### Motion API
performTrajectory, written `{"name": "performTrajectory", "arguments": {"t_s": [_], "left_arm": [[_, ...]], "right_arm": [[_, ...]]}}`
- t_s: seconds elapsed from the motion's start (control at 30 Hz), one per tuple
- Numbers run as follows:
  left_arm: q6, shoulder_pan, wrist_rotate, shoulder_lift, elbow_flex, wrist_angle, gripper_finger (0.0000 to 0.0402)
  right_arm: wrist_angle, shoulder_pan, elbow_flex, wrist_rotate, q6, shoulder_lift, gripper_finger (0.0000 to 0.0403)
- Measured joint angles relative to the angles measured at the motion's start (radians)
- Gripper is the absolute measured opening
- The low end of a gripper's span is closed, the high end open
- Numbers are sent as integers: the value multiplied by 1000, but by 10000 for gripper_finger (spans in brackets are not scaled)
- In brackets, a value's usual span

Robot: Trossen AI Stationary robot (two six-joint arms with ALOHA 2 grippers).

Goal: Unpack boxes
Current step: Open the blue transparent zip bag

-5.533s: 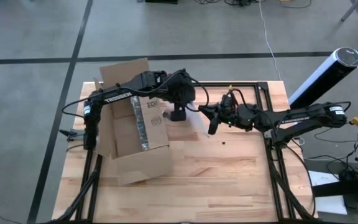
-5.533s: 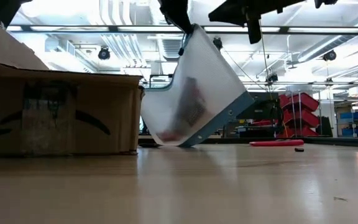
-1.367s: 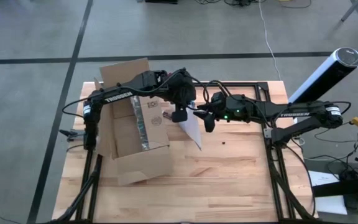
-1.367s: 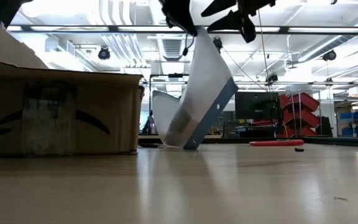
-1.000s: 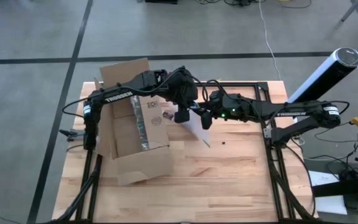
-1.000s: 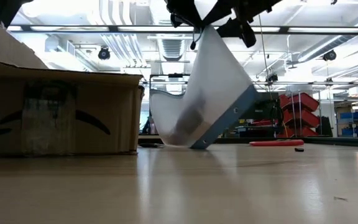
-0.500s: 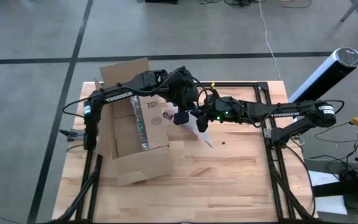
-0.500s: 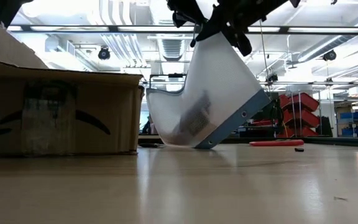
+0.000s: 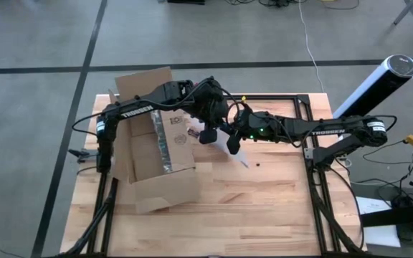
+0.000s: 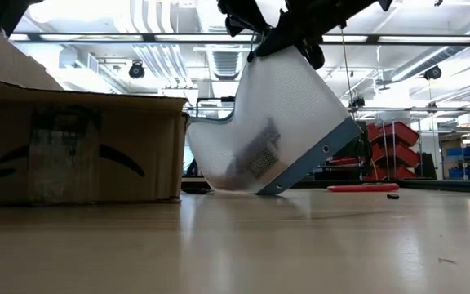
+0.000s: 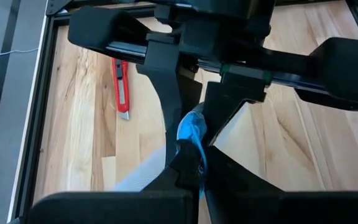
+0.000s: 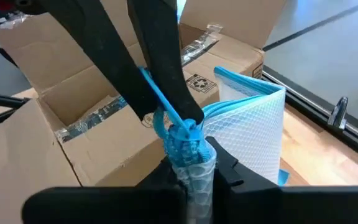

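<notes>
A clear mesh pouch (image 10: 272,122) with a blue edge hangs over the table's middle, just right of the open brown cardboard box (image 9: 156,154). The box rests on its bottom at the table's left, flaps up. My left gripper (image 9: 208,135) reaches over the box and is shut on the pouch's top. My right gripper (image 9: 231,143) comes from the table's right and is shut on the same top, close beside the left one. Both show at the upper edge of the low view, the left gripper (image 10: 241,18) and the right gripper (image 10: 300,37). My left gripper pinches the pouch's blue top edge (image 11: 190,138) between its two fingers, where the edge is bunched. The fingers come from above, pointing down. The pouch hangs below them, tilted, with its rounded lower end (image 10: 239,188) on the table. My right gripper pinches the same bunched blue top edge (image 12: 182,142) between its two fingers, right beside the left fingers. It comes slanting down from the table's right. The white mesh body (image 12: 253,134) spreads out below the hold.
A small red tool (image 11: 122,87) lies on the wood toward the table's far side, also low in the low view as a red tool (image 10: 361,187). A small dark speck (image 9: 257,163) lies right of the pouch. The near half of the wooden table (image 9: 264,215) is bare right of the box.
My right gripper has moved toward the table's left, up to the pouch's top beside my left gripper. The pouch has turned and spread wider; its blue-edged side has swung toward the right while its lower end has stayed on the table.
</notes>
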Motion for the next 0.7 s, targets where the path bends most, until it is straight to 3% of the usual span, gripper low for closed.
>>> {"name": "performTrajectory", "arguments": {"t_s": [0.27, 0.53, 0.7], "left_arm": [[0, -1, 3, 0, 0, -33, 0], [0, 0, -4, 0, 0, -61, 0], [-3, 7, -52, 0, -24, -67, 0]], "right_arm": [[2, 0, 0, 109, 1, -33, 0], [4, 0, 0, 107, -2, -61, 0], [44, 0, -1, 43, -10, -68, 0]]}}
